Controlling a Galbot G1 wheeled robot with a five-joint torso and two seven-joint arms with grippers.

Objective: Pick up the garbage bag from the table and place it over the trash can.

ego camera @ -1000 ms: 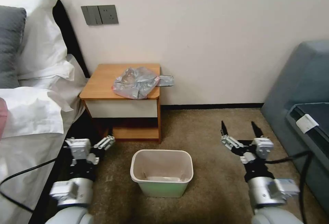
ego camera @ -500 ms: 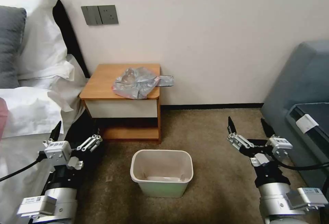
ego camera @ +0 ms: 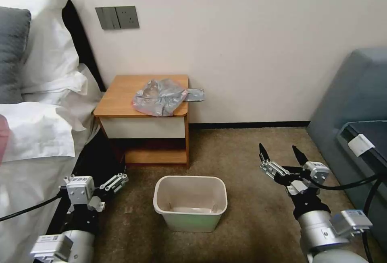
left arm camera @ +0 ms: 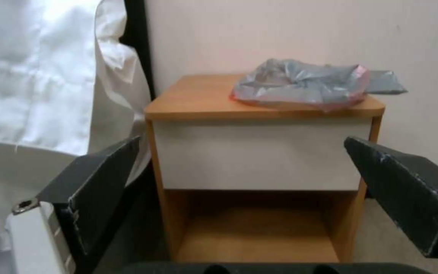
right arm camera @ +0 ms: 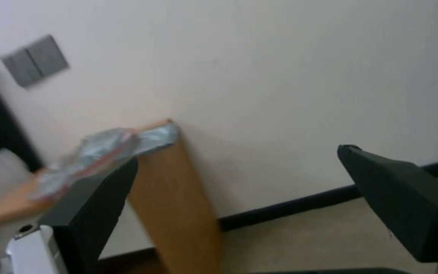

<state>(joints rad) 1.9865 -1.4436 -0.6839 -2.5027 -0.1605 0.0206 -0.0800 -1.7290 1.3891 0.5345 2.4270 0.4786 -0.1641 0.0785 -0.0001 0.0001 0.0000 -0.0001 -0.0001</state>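
1. Bed: white linen and pillows are seen along the left edge of the head view, just beside the bench. Contact with it is to be avoided as the left arm is moved.

2. Bench: an orange-brown nightstand with a white drawer front and a low shelf is set against the wall, left of centre in the head view. Its top is judged to lie well below both end effectors, so no height need be gained before any reach.

3. Trash can: a beige bin with a greenish base is stood on the carpet at lower centre, in front of the bench, mouth open and unlined.

4. Garbage bag: crumpled grey plastic with a pinkish-red rim is laid on the right half of the bench top, one flap hanging past the right edge. No grasp has been made. A pinch near the coloured rim is advised, so that the mouth can later be spread.

5. Left end effector: held at lower left, near the bed, released with fingers spread wide; the bench front is faced squarely in its wrist view.

6. Right end effector: held at lower right over the carpet, released, well apart from the garbage bag.
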